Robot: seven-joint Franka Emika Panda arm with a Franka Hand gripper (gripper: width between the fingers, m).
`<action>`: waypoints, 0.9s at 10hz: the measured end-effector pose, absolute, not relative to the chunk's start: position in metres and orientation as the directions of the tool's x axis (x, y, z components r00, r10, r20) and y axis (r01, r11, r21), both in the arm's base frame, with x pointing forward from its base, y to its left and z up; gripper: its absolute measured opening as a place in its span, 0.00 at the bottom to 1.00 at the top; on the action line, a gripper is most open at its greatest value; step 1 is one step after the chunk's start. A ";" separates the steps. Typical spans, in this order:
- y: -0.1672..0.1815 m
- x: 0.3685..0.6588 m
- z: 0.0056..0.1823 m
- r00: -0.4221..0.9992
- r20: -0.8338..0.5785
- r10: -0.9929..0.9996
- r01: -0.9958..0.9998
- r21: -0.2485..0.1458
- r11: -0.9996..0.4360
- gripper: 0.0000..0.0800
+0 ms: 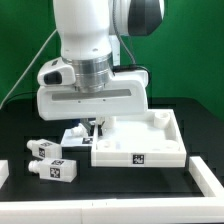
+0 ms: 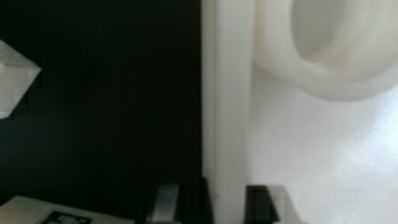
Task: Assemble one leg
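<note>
The gripper is down at the edge of the white tray on the exterior view's left, and holds no leg. In the wrist view its fingers stand close together on either side of the tray's thin wall, with a round corner socket just inside; whether they pinch the wall or only straddle it I cannot tell. The nearest leg lies on the black bench just beside that same edge, close to the gripper, and two more legs lie farther toward the exterior view's left, near each other. By my reading the tray is being positioned and no leg is fitted yet. The main risk is the thin wall: a shallow or off-centre hold could let the tray pivot or slip once it is dragged. A sideways shift toward the loose leg could also knock it, turn it, or push it against its neighbours, making a later pick harder. Lifting away without a full release could tip the tray
</note>
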State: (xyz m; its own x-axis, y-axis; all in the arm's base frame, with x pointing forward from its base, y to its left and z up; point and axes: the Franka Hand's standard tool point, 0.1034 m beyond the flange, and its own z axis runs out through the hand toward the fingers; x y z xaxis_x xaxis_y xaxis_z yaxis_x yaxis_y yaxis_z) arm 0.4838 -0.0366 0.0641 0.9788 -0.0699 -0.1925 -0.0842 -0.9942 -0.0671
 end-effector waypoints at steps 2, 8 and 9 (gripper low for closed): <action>-0.037 0.483 0.063 0.978 -0.195 -0.070 -0.084 -0.067 -0.994 0.06; -0.043 0.534 0.039 0.983 -0.181 -0.041 -0.052 -0.060 -0.997 0.06; -0.043 0.534 0.039 0.982 -0.182 -0.041 -0.052 -0.060 -0.997 0.06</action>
